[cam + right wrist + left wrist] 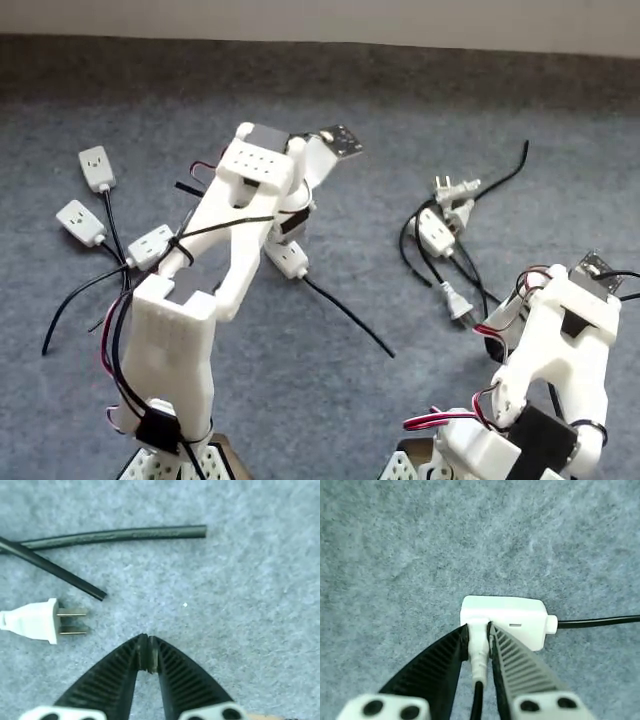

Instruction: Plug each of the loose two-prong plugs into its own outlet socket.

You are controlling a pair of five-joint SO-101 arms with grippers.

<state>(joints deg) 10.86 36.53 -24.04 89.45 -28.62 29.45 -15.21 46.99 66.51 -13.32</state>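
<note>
Found left tool (477, 630) pinched shut on a white plug (479, 655), its body butted against a white socket (507, 617) directly ahead of the tips, no prongs showing; judged this pair seated or nearly so. Found right tool (149, 647) closed on nothing, loose plug (35, 621) lying on the bench near its tips, both prongs bare. Counted three spare sockets (97, 167) well apart from the left tool, apparently unfilled. Noted another plug (455, 187) and socket (435, 230) farther out from the right tool; could not tell whether joined. Reckoned most of the job left.
</note>
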